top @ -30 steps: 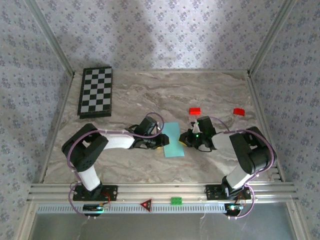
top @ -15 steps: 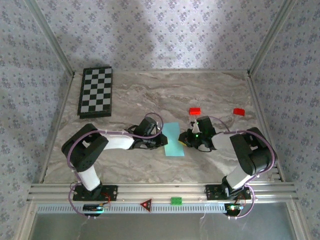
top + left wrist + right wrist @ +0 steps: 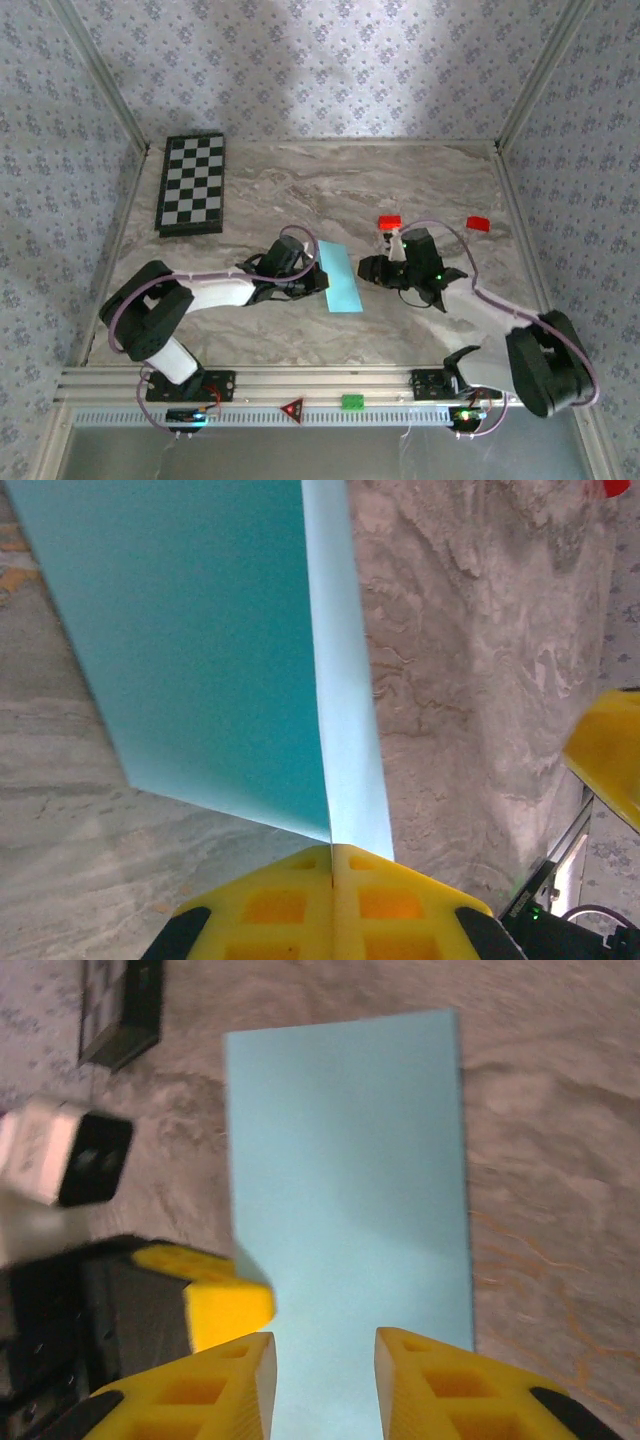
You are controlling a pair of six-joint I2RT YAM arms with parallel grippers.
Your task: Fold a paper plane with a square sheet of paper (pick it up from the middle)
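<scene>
The light cyan sheet of paper lies as a narrow folded rectangle at the middle of the marble table. My left gripper is shut on its left edge. In the left wrist view the yellow fingers press together on the paper, and one layer stands up from the pinch. My right gripper sits just right of the sheet. In the right wrist view that gripper is open, with the paper showing in the gap and the left gripper's finger at the sheet's far edge.
A chessboard lies at the back left. Two small red blocks sit behind the right arm. On the front rail are a green block and a red triangle.
My left gripper has shut on the paper's left edge. My right gripper has opened and drawn back to the right of the sheet, its arm swinging outward. The paper has tilted slightly.
</scene>
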